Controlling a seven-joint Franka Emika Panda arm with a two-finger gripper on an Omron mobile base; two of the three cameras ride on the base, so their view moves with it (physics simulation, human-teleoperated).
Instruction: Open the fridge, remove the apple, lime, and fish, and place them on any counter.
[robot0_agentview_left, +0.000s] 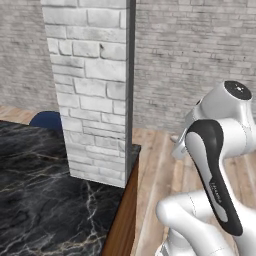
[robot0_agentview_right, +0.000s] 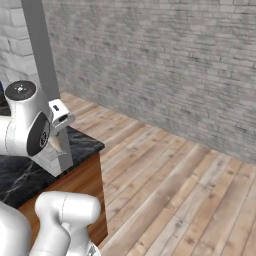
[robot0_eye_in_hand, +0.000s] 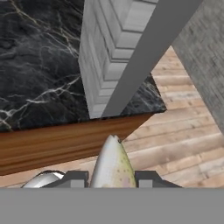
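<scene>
- The end effector (robot0_eye_in_hand: 111, 179) pinches a slender silvery-white fish (robot0_eye_in_hand: 112, 164) with a yellowish speckled flank; in the hand view the fish rises between the two dark fingertips (robot0_eye_in_hand: 75, 178), nose pointing up the frame.
- The fish hangs over the wooden plank floor (robot0_eye_in_hand: 183, 144), just off the edge of the black marble tabletop (robot0_eye_in_hand: 39, 65) with white veins, which sits on a brown wooden cabinet (robot0_eye_in_hand: 52, 146).
- A white painted-brick pillar (robot0_agentview_left: 92, 85) with a grey metal edge strip (robot0_agentview_left: 130, 70) stands on the tabletop's corner nearest the arm.
- In the right base view the hand seems to sit low beside that pillar, next to the tabletop's corner, though the arm's white body hides most of it.
- A dark blue rounded object (robot0_agentview_left: 46, 120) shows behind the tabletop, left of the pillar; what it is cannot be told.
- A grey brick wall (robot0_agentview_right: 175, 65) runs behind the floor.
</scene>
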